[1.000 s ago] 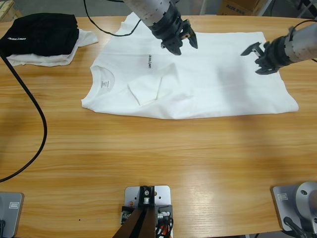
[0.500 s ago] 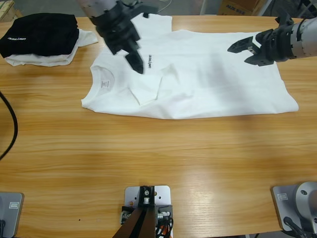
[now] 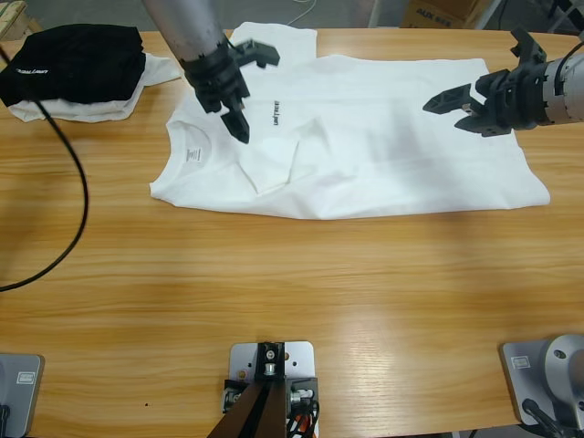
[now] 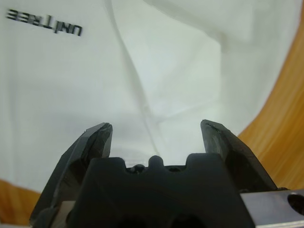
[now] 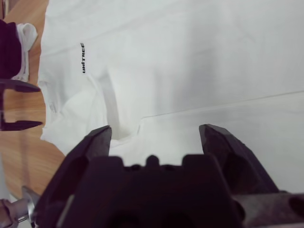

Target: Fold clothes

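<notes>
Lying below parted fingers (image 4: pixel 99 142): T-shirt (image 3: pixel 383 155).

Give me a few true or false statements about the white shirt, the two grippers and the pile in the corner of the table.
1. The large white cotton T-shirt lies spread on the wooden table. True.
2. The left gripper is shut on a sleeve. False: its jaws are open and hold nothing.
3. The right gripper is open near the shirt's hem end. True.
4. The folded black garment lies on the T-shirt. False: it sits apart on a smaller white garment.
5. One sleeve is folded in over the shirt. True.
</notes>
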Robot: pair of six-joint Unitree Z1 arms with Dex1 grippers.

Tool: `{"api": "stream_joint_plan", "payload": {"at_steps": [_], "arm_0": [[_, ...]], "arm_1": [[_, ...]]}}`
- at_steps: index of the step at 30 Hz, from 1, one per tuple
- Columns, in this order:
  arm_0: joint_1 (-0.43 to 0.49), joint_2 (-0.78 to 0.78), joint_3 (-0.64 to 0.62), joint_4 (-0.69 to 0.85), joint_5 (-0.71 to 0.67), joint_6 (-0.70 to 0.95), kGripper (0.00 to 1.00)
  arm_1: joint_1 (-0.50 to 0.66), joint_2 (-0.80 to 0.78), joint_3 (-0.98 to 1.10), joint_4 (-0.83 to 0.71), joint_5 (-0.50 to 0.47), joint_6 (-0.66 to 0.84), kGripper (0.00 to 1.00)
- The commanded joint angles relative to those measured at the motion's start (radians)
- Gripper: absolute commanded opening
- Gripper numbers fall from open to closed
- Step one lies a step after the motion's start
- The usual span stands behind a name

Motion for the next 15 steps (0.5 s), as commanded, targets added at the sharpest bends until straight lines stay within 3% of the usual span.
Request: {"api": "stream_joint_plan", "payload": {"at_steps": [1, 12, 15], "arm_0": [[0.001, 0.139, -0.021, 0.010, -0.069, -0.034, 0.729], [-0.014, 0.174, -0.045, 0.019, -0.063, -0.073, 0.725], [-0.015, 0.175, -0.043, 0.031, -0.063, -0.079, 0.642]], "arm_1": [[0.010, 0.080, 0.024, -0.043, 0.023, -0.014, 0.753], [0.010, 0.095, 0.027, -0.050, 0.029, -0.014, 0.752], [0.010, 0.093, 0.030, -0.050, 0.028, -0.014, 0.752]]}}
